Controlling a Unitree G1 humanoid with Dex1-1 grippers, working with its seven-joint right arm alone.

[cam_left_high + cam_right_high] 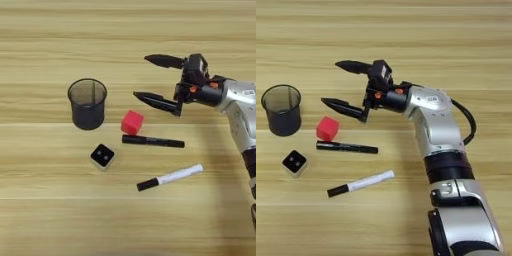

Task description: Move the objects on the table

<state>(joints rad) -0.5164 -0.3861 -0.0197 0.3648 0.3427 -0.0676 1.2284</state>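
A red cube (132, 122) rests on the wooden table (50, 210), with a slim black marker (153, 142) lying flat just in front of it. Further forward lies a white marker with a black cap (170, 177), cap end to the left. My right gripper (141, 77) hovers above and right of the cube, open, its two black fingers pointing left with nothing between them. Its lower finger (345, 106) ends just above and right of the cube. The silver forearm (431, 110) reaches in from the right.
A black mesh cup (87, 103) stands upright left of the cube. A small white block with a black top (102, 156) sits in front of the cup. The robot's arm (456, 200) fills the lower right of the right eye view.
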